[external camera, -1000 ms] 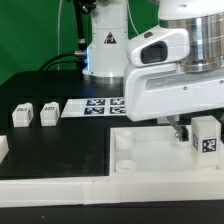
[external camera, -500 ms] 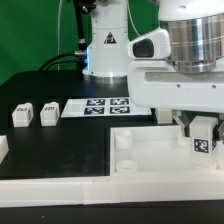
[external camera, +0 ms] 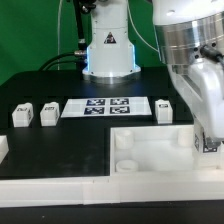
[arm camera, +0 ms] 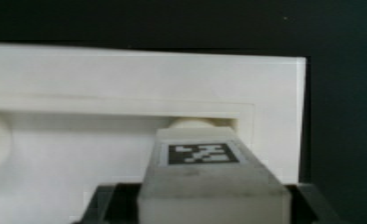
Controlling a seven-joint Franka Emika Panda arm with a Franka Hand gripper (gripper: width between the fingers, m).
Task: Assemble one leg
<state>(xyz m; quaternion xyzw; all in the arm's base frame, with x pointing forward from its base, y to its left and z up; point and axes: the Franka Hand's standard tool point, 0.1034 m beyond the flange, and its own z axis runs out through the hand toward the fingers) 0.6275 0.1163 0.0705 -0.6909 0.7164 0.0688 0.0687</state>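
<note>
My gripper (arm camera: pixel 206 203) is shut on a leg (arm camera: pixel 203 160), a small white block with a black-and-white marker on its face. Dark fingers (arm camera: pixel 112 206) press both its sides. In the wrist view the leg's tip stands at a round corner socket (arm camera: pixel 194 126) of the white panel (arm camera: pixel 91 100). In the exterior view the gripper (external camera: pixel 208 134) hangs over the panel's (external camera: pixel 150 152) corner at that view's right edge, and only a bit of the held leg (external camera: pixel 211 143) shows. Whether the leg touches the socket is unclear.
Three more legs lie on the black table: two at the exterior view's left (external camera: pixel 22 115) (external camera: pixel 48 114) and one behind the panel (external camera: pixel 165 109). The marker board (external camera: pixel 105 107) lies between them. A white wall (external camera: pixel 50 190) runs along the front.
The gripper has made about a quarter turn, keeping the held leg near the exterior view's right edge. The leg behind the panel has come into view.
</note>
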